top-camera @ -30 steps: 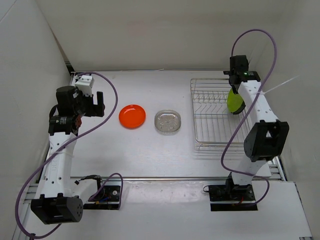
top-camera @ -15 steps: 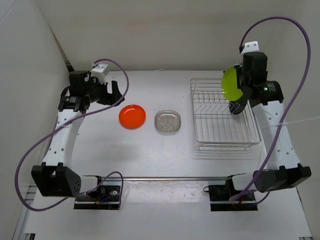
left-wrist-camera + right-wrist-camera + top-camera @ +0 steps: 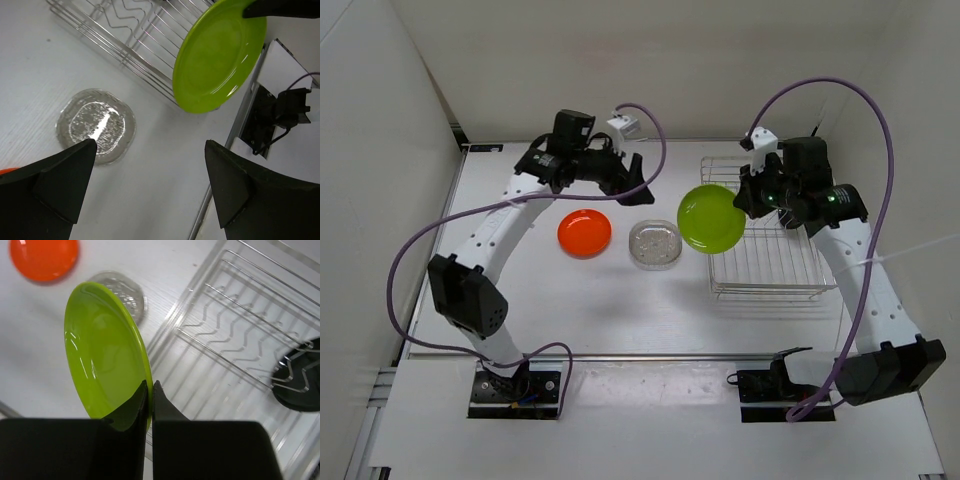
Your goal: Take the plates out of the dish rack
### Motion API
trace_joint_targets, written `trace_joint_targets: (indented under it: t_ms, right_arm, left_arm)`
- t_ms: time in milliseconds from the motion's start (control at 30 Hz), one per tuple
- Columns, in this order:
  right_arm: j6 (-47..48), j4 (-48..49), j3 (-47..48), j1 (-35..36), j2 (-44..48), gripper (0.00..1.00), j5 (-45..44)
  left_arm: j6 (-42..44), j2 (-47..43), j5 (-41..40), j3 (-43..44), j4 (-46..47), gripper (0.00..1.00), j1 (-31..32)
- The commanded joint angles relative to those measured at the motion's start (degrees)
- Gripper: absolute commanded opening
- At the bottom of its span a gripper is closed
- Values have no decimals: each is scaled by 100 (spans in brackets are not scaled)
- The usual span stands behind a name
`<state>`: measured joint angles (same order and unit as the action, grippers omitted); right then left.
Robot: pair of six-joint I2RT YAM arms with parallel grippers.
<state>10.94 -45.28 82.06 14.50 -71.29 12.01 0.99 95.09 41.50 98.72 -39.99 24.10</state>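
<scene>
My right gripper (image 3: 748, 196) (image 3: 150, 383) is shut on the rim of the lime green plate (image 3: 711, 218) (image 3: 102, 367) and holds it in the air at the left edge of the dish rack (image 3: 765, 268) (image 3: 240, 347). The plate also shows in the left wrist view (image 3: 217, 57). The black plate (image 3: 297, 377) stands in the rack. The orange plate (image 3: 585, 232) (image 3: 44, 257) and the clear plate (image 3: 656, 244) (image 3: 95, 125) (image 3: 125, 290) lie flat on the table. My left gripper (image 3: 632, 178) (image 3: 150, 150) is open and empty, above the table just behind the clear plate.
White walls close in the table on the left, back and right. A metal rail (image 3: 640, 356) runs along the near edge. Purple cables (image 3: 865, 100) loop above both arms.
My right gripper has carried the lime green plate left and up, off the rack's back right to its left edge. My left arm has swung right, from the far left to behind the clear plate.
</scene>
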Motion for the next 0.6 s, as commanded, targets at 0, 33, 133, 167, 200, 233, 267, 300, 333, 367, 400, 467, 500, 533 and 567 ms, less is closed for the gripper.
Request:
trace_joint_targets:
  t_ms: [0,33,133,167,200,233,267,300,333,367,400,467,500,533,567]
  right_arm:
    - [-22,335,441,62,-253,0,934]
    - [-22,335,521,62,-332,0,1004]
    - [-22,335,749,201,-561,0,1110]
    - [-22,283,802,202,-562,0,1110]
    - [-22,230,803,272,-640,0,1110]
    - [-22,230,864,333,-641,0,1041]
    - [-22,230,864,386,-641,0,1040]
    - [-22,230,864,387,-641,0,1040]
    - [-22,230,864,387,-641,0,1040]
    - [-22,230,864,439,-641,0,1040]
    - [-22,230,864,439,-693,0,1040]
    - [-22,230,917,492,-694,0,1040]
    - [-22,230,969,492,-694,0,1040]
    - [-22,230,970,492,-694,0,1040]
    - [-22,230,970,492,-694,0,1040]
  left_arm:
    - [58,308,122,279,-185,100,445]
    - [59,404,26,384,-254,100,551]
    - [172,782,-378,683,-404,100,885]
    - [173,914,-466,762,-405,99,947]
    - [173,967,-545,902,-466,99,1000]
    - [173,968,-607,956,-466,99,1000]
    - [173,1020,-686,956,-466,98,1000]
    - [173,1020,-687,1035,-466,98,1000]
    - [173,1020,-774,1088,-466,96,1000]
    - [173,1020,-835,1088,-466,96,1000]
    - [173,1020,-836,1088,-466,92,1000]
    - [173,1020,-836,1088,-466,84,1000]
    - [173,1020,-836,1088,-466,70,1000]
    - [121,1020,-897,1088,-466,64,1000]
    - [120,1020,-898,1027,-466,58,1000]
